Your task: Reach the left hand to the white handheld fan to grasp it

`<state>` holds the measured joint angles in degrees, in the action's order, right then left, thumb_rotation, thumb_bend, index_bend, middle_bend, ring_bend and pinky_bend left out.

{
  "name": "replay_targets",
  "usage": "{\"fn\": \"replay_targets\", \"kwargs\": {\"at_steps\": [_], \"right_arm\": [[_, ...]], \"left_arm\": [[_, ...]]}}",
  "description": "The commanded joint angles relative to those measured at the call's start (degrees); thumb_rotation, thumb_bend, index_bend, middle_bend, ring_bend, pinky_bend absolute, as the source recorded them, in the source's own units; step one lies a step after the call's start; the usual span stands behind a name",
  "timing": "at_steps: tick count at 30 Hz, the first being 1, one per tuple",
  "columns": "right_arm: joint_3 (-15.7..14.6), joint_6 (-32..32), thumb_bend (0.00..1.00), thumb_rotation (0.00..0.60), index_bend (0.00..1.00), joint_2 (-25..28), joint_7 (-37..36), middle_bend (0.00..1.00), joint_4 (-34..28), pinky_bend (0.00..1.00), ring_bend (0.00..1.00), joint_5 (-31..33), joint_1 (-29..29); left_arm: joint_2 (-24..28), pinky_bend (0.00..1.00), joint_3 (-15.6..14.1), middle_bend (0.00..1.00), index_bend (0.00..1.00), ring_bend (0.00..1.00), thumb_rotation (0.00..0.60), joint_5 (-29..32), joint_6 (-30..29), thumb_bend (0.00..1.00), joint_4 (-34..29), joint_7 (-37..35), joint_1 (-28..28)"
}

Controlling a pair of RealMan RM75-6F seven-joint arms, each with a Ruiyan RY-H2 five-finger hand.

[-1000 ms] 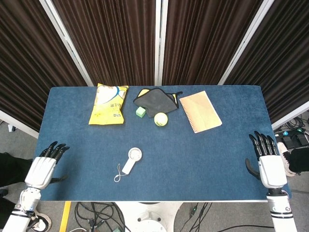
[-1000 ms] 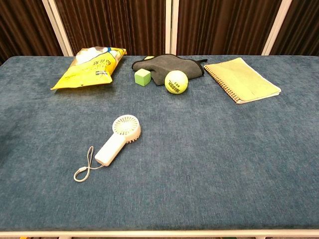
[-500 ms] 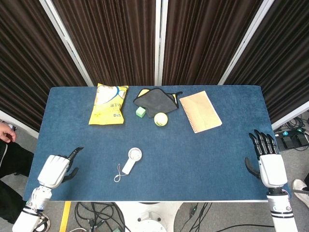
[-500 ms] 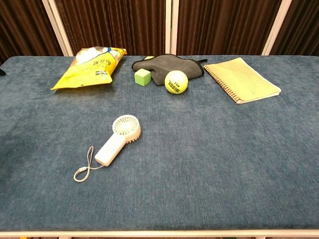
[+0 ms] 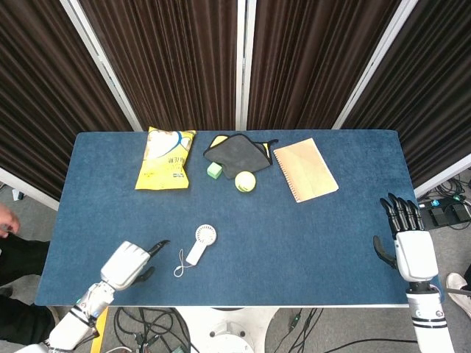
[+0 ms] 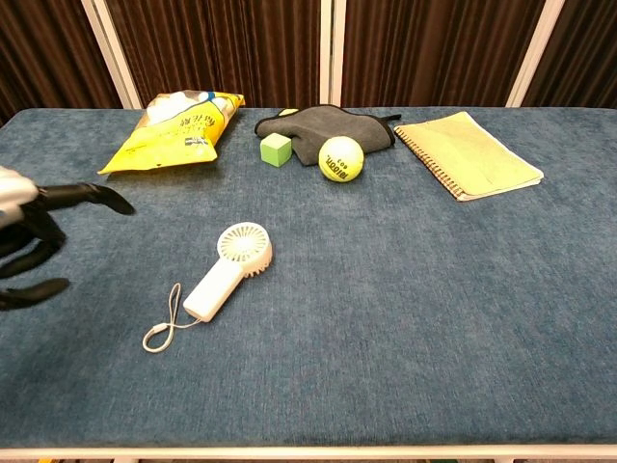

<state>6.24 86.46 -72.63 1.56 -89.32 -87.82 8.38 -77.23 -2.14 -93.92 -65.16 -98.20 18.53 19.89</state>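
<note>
The white handheld fan (image 5: 200, 245) lies flat on the blue table (image 5: 309, 228), round head away from me and a looped wrist cord (image 5: 179, 265) trailing from its handle; the chest view shows the fan (image 6: 231, 268) left of centre. My left hand (image 5: 129, 264) hovers over the table's front left, open with fingers apart, a short way left of the fan and holding nothing. In the chest view that left hand (image 6: 34, 237) shows at the left edge. My right hand (image 5: 408, 243) stays open at the table's right edge, far from the fan.
Along the far side lie a yellow snack bag (image 5: 165, 159), a dark cloth (image 5: 237, 153), a green cube (image 5: 214, 170), a tennis ball (image 5: 245, 181) and a tan notebook (image 5: 305, 169). Dark curtains hang behind the table.
My left hand has moved from the table's left edge rightward over the table toward the fan, entering the chest view. The right hand and the fan have stayed put.
</note>
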Motion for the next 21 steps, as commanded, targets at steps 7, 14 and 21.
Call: {"fn": "replay_targets", "kwargs": {"at_steps": [7, 14, 21], "right_arm": [[0.0, -1.0, 0.33, 0.6, 0.0, -0.3, -0.2, 0.0, 0.4, 0.0, 0.0, 0.8, 0.3], [0.0, -1.7, 0.33, 0.6, 0.0, -0.4, 0.1, 0.0, 0.4, 0.0, 0.0, 1.5, 0.5], [0.2, -1.7, 0.33, 0.6, 0.0, -0.2, -0.4, 0.0, 0.5, 0.0, 0.0, 1.8, 0.5]], "left_arm": [[-3.3, 0.82, 0.0, 0.81, 0.18, 0.81, 0.6, 3.5, 6.4, 0.37, 0.6, 2.4, 3.6], [-6.2, 0.82, 0.8, 0.81, 0.18, 0.81, 0.6, 4.4, 6.7, 0.38, 1.4, 3.9, 4.9], [-8.6, 0.82, 1.2, 0.8, 0.18, 0.81, 0.6, 6.6, 8.7, 0.38, 2.8, 4.9, 6.5]]}}
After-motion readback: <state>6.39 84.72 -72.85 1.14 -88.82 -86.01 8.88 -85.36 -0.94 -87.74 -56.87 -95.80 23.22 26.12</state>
